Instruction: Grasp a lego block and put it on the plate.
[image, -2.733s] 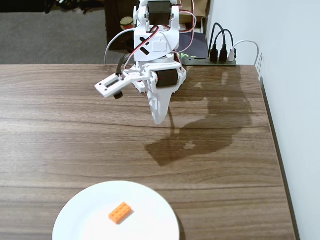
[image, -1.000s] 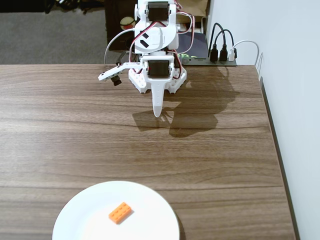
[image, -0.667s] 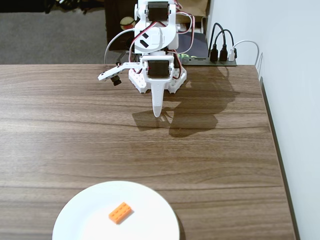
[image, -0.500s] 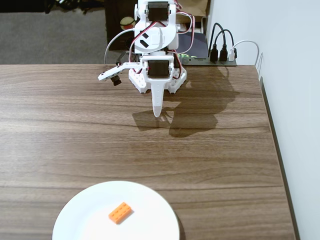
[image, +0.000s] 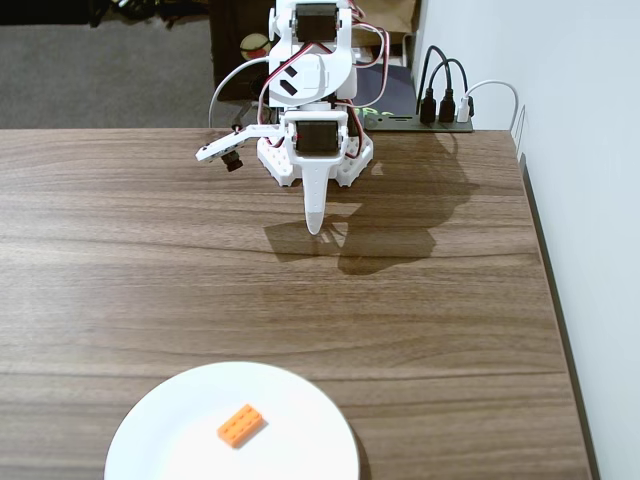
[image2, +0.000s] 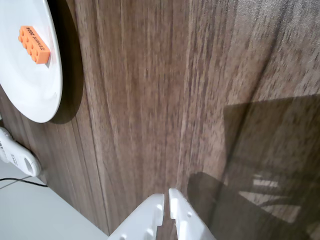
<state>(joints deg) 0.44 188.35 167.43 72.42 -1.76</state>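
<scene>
Lego block: and there it is, the lego block (image: 241, 425) — small, bright orange, a studded plastic rectangle — lying flat on the plate, close to the dish's middle, low in the fixed view.
Block's axis: in the fixed view its long axis runs diagonally, from lower left up to upper right; studs face up.
Block from the wrist: the wrist view catches the brick (image2: 34, 44) in the upper left corner, long axis slanting from upper left down to lower right, two rows of round studs plain to see.
Plate: the plate (image: 160, 440) is round, glossy, plain white, far wider than the brick; its lower edge is cut off by the bottom of the fixed view. In the wrist view only a curved slice of it (image2: 35, 95) shows at the left edge, with a dark shadow along its rim.
Table: the table (image: 450, 300) is brown wood-grain, smooth and matte, grain running side to side in the fixed view.
Gripper: the gripper (image: 315, 228) hangs at the upper middle of the fixed view, white plastic, tip pointing down toward the table, well apart from the plate.
Jaws: pressed together on nothing — in the wrist view the two white fingers (image2: 150, 220) nearly meet at the bottom edge, with only a thin slit between.
</scene>
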